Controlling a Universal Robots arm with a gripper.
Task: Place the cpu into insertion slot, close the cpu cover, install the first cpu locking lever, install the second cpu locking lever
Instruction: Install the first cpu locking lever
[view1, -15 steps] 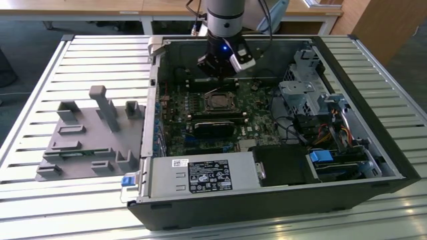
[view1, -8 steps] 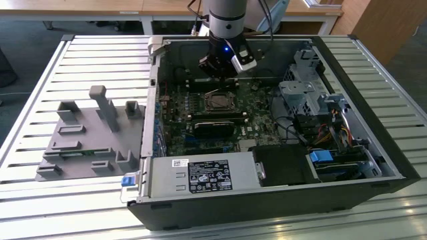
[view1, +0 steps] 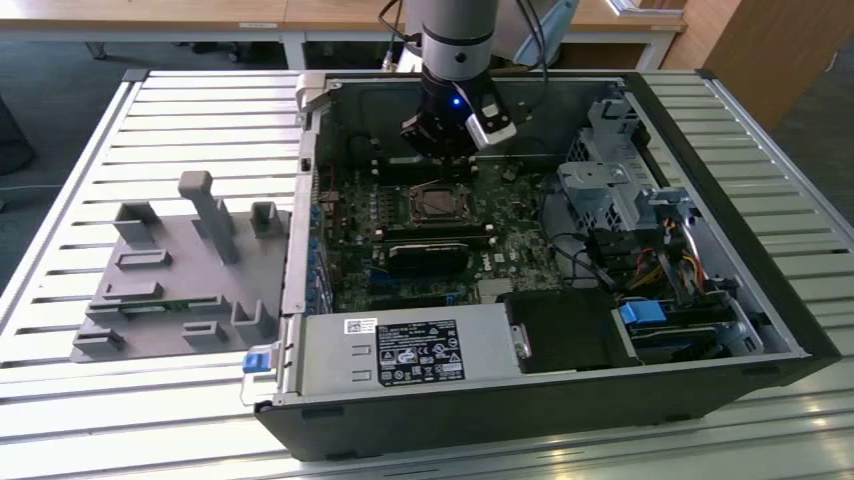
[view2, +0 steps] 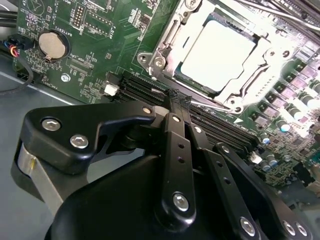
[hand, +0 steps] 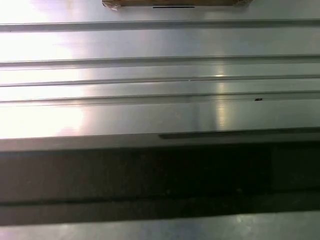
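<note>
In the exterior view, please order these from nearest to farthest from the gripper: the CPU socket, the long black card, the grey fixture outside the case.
1. The insertion slot, on the green board, just below the gripper in the picture.
2. The long black card, further down the board.
3. The grey fixture, outside the case, toward the exterior view's left.

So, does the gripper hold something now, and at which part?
Nothing is held. In the second wrist view the gripper has its fingers together beside the cpu cover, with nothing between them. The cpu already lies under that cover.
</note>
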